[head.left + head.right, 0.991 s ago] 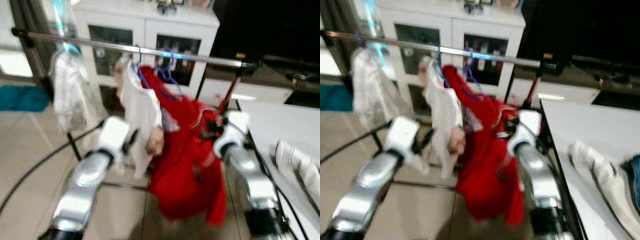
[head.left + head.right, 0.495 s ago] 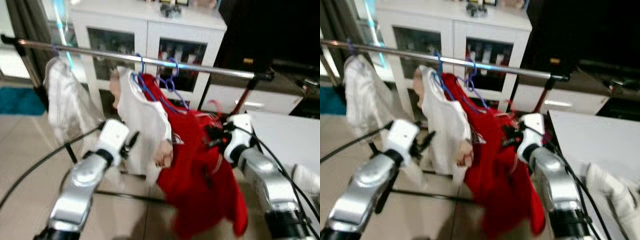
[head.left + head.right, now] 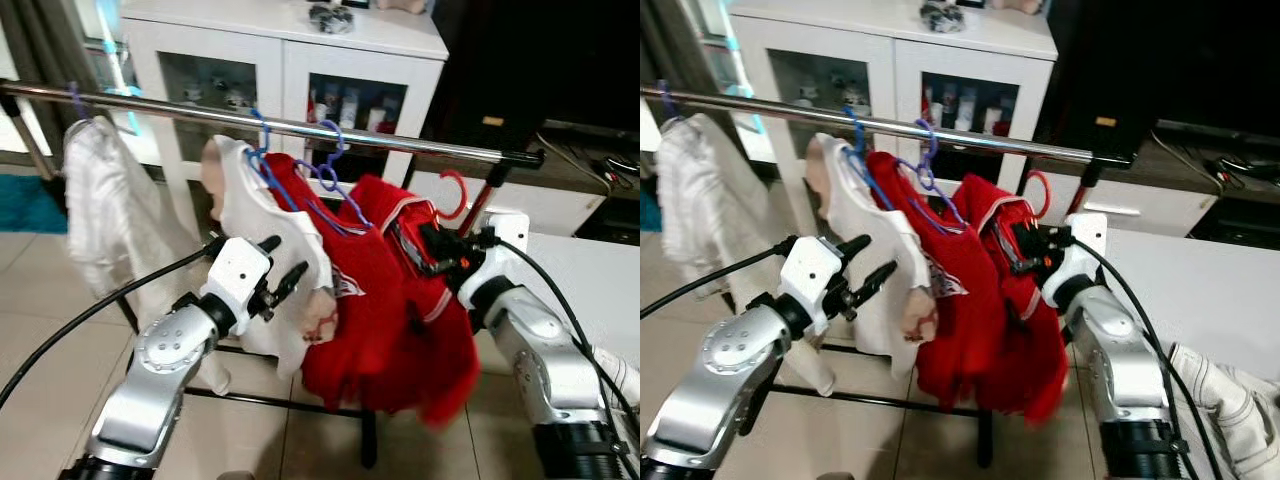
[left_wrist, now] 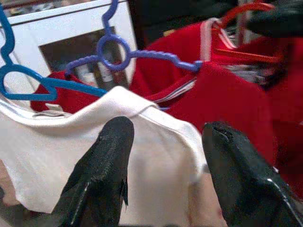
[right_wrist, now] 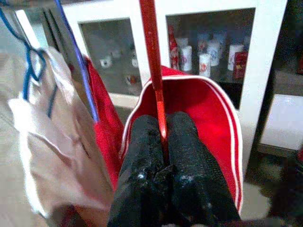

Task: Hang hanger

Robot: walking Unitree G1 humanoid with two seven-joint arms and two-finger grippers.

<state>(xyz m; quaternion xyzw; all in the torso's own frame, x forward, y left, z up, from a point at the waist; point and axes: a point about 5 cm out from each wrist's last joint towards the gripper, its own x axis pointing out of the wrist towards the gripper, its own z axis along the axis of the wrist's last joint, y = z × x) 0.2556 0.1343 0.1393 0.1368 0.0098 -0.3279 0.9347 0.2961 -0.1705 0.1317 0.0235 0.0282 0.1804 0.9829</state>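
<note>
While your right gripper (image 3: 438,252) clamps the red hanger (image 3: 452,190) below the rail (image 3: 300,127), your left gripper (image 3: 285,268) hovers apart by the white shirt (image 3: 270,215).

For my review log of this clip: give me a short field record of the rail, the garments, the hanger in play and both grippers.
rail: horizontal silver metal clothes rail
already hung: white garment on blue plastic hanger; red garment on purple plastic hanger
hanger in play: red plastic hanger carrying a red white-trimmed shirt, hook below the rail, not on it
right gripper: shut on the red hanger's stem
left gripper: open, beside the white garment, holding nothing
</note>
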